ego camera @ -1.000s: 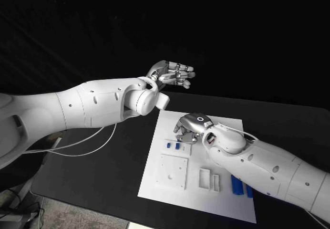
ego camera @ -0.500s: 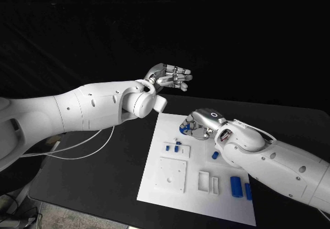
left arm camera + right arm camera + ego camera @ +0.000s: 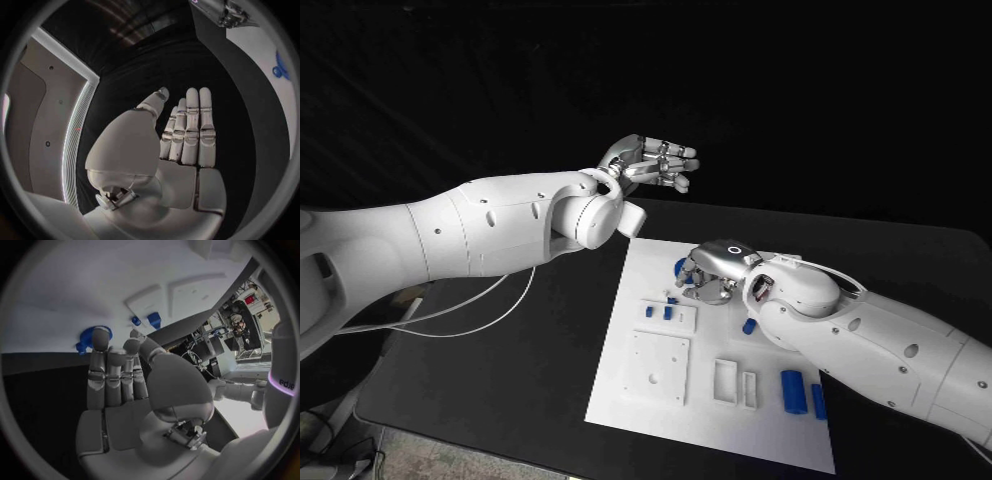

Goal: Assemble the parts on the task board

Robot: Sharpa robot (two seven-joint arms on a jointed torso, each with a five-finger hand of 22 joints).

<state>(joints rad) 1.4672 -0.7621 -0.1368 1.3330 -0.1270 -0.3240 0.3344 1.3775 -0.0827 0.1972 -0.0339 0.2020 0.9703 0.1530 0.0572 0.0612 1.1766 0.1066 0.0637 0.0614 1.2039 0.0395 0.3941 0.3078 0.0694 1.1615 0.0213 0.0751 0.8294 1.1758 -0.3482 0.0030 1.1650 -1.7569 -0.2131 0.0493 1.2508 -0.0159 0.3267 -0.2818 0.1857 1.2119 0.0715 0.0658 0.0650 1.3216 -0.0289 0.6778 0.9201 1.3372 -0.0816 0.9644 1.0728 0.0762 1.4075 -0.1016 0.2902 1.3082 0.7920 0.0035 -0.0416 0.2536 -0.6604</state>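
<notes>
A black table [image 3: 502,370] is carrying the white task board [image 3: 776,425] at centre. Blue parts [image 3: 793,388] are lying at five o'clock. The right hand [image 3: 711,272] is hovering empty, fingers curled, above the board's twelve o'clock edge; the left hand [image 3: 651,160] is hanging loosely open, empty, off the board at eleven.

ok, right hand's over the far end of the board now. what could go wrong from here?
Two risks, both guesses.
1. The right hand has its fingers curled near a blue ring-shaped part at the task board edge; a push could slide it onto the black table.
2. Small blue parts lie loose beside that hand; its forearm could sweep them.
</notes>
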